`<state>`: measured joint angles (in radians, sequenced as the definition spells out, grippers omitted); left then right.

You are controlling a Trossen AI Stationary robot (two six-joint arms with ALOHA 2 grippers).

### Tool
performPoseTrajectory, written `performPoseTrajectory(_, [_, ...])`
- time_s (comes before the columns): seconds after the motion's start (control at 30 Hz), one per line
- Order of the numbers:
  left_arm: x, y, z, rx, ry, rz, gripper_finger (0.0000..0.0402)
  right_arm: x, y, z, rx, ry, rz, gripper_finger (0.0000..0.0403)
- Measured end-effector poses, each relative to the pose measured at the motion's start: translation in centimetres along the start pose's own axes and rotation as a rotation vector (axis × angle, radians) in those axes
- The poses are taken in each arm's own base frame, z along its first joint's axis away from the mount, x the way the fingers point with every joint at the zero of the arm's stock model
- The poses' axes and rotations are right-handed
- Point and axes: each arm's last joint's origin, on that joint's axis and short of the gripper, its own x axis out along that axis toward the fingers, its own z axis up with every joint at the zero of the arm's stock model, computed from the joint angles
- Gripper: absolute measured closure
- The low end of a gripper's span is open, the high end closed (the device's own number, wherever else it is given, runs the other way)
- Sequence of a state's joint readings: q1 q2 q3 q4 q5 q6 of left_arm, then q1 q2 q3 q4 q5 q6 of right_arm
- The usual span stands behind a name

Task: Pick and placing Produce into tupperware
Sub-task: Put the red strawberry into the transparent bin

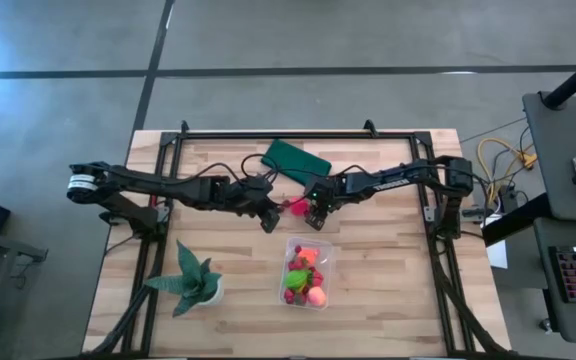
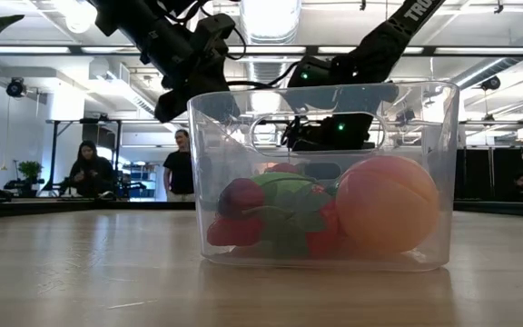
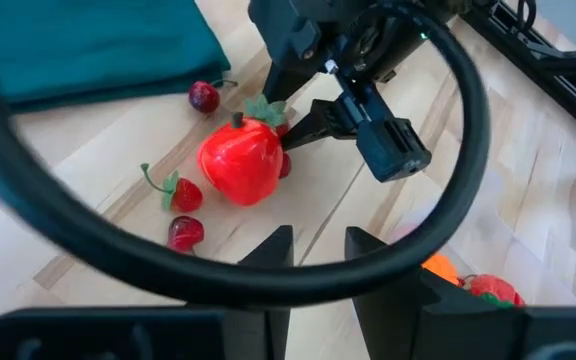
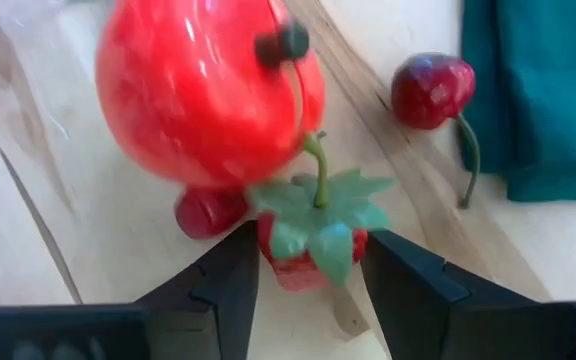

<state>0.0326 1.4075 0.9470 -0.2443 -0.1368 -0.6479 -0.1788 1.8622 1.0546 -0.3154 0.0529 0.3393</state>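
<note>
The clear tupperware stands near the table's middle front and holds several toy produce pieces, an orange peach among them. More produce lies behind it: a big red fruit, a cherry, two small red berries and two small strawberries with green leaves. My right gripper points steeply down at this group and is shut on one of the strawberries. My left gripper hovers to the left of the group, its fingers a little apart with nothing between them. My right gripper pinches the small strawberry by its two sides between its two fingers, just below the green leaf cap. The fingers slant down from the table's right. The strawberry sits on the table, right against the big red fruit.
A flat dark green rectangle lies at the far middle, close behind the loose produce. A spiky potted plant stands at the near left. People stand in the room beyond the table.
</note>
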Motion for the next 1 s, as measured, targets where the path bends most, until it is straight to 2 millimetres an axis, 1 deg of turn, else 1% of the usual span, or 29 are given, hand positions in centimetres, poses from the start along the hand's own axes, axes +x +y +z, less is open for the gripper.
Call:
performPoseTrajectory(0.23, [0.0,0.1,-0.1,0.000,0.003,0.002,0.0322,-0.2,0.1,0.5,0.001,-0.014,0.007,0.0277])
performPoseTrajectory(0.33, [0.0,0.1,-0.1,0.000,0.004,0.003,0.0322,-0.7,0.3,0.8,-0.001,0.007,0.004,0.0276])
performPoseTrajectory(0.43, [0.1,0.1,-0.1,0.001,0.006,0.004,0.0322,-1.6,0.6,1.4,0.001,0.061,0.007,0.0262])
performPoseTrajectory(0.53, [0.1,0.1,-0.1,0.001,0.006,0.004,0.0322,-3.4,1.3,1.9,-0.008,0.095,0.040,0.0252])
performPoseTrajectory(0.63, [0.1,0.1,-0.1,0.002,0.006,0.004,0.0322,-6.2,2.5,2.2,-0.011,0.082,0.073,0.0251])
performPoseTrajectory(0.73, [0.1,0.1,-0.2,0.031,0.008,0.005,0.0322,-9.2,4.1,1.6,-0.013,0.070,0.119,0.0256])
performPoseTrajectory(0.8, [0.1,0.2,-0.3,0.065,0.012,0.008,0.0322,-10.7,5.2,0.8,-0.006,0.077,0.164,0.0258])
performPoseTrajectory(0.9, [0.3,0.5,-0.8,0.091,0.028,0.018,0.0322,-11.9,7.2,-0.8,0.021,0.106,0.240,0.0256])
performPoseTrajectory(1.0, [0.9,1.0,-1.5,0.112,0.051,0.033,0.0322,-12.3,9.3,-2.1,0.022,0.080,0.238,0.0243])
